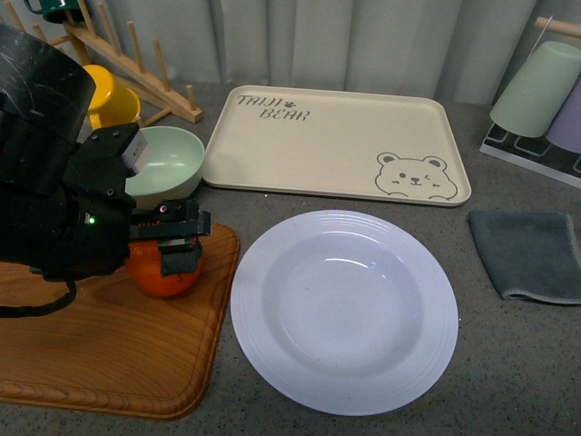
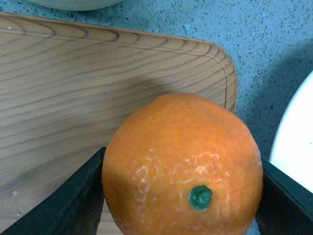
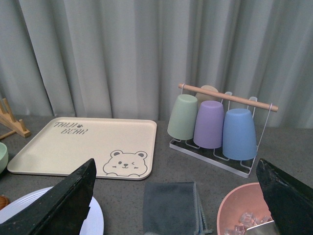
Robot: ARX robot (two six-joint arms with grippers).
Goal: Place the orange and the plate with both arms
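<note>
Left gripper on the orange, plate right next door

We had the left gripper (image 1: 172, 241) clamped on the orange (image 1: 150, 275), a finger flush against each side. The fruit looked to be sitting on the wooden board (image 1: 109, 345), near its corner. The plate (image 1: 345, 309) lay empty just off to that gripper's right, past the board's edge. The right gripper (image 3: 181, 203) hung spread wide with nothing in it, the plate's rim close by one finger. We reckoned this was the grasp step. The next move called for a straight lift clear of the board's lip, a short carry rightward over the plate's middle, then a gentle release so it didn't roll.
</note>
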